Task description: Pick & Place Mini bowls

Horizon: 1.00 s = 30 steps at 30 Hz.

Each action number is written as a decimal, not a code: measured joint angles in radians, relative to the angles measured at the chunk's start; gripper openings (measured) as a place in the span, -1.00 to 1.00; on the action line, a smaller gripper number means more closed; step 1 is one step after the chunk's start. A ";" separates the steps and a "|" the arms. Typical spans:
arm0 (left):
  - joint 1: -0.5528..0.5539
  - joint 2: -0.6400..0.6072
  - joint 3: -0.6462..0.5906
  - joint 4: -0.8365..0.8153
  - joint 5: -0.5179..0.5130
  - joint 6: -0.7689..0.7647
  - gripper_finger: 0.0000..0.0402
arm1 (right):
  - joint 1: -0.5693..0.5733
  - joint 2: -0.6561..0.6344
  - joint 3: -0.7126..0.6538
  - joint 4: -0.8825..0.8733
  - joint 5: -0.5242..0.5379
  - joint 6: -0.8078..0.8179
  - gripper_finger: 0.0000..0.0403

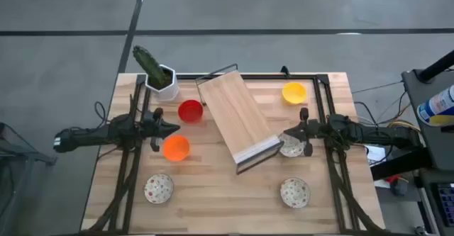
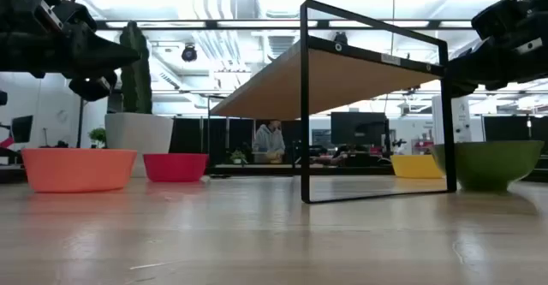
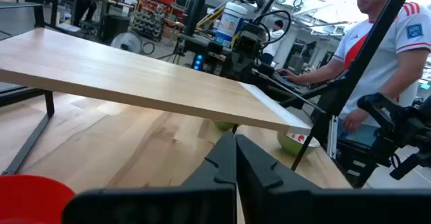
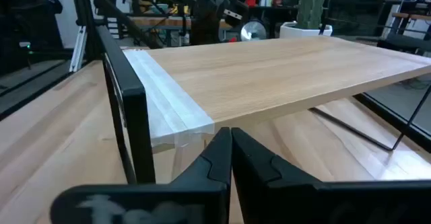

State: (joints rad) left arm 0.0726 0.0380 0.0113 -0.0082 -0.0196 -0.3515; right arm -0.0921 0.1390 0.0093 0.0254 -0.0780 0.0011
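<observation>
Six mini bowls sit on the table in the high view: red (image 1: 189, 111), orange (image 1: 176, 148), yellow (image 1: 294, 92), and three white speckled ones (image 1: 159, 188) (image 1: 294, 191) (image 1: 291, 148). My left gripper (image 1: 171, 128) hovers shut between the red and orange bowls. My right gripper (image 1: 284, 137) is shut too, above the third speckled bowl and beside the wooden shelf's near end. In the low view both grippers (image 2: 103, 58) (image 2: 454, 67) hang well above the bowls. The shut fingers show in the left wrist view (image 3: 236, 150) and the right wrist view (image 4: 231, 143).
A wooden shelf on a black metal frame (image 1: 237, 119) stands slantwise across the table's middle. A white cactus pot (image 1: 160, 77) is at the far left corner. A person (image 3: 387, 56) stands beyond the table's right side. Bare wood lies along the near edge between the speckled bowls.
</observation>
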 joint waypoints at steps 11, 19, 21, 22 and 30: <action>0.000 0.000 0.000 0.000 0.000 0.000 -1.00 | 0.000 0.000 0.000 0.000 0.000 0.004 -0.96; 0.000 0.000 0.000 0.000 0.000 0.000 -1.00 | 0.000 0.000 0.000 0.000 0.000 0.003 -0.96; 0.000 0.000 0.000 0.000 0.000 0.000 -1.00 | 0.000 0.000 0.000 0.000 0.000 0.003 -0.96; 0.000 0.000 0.000 0.000 0.000 0.000 -1.00 | 0.000 0.000 0.000 0.000 0.000 0.002 -0.96; 0.000 0.000 0.000 0.000 0.000 0.000 -1.00 | 0.000 0.000 0.000 0.000 0.000 0.004 -0.96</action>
State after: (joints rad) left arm 0.0723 0.0380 0.0116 -0.0082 -0.0196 -0.3515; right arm -0.0921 0.1390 0.0093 0.0254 -0.0777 0.0048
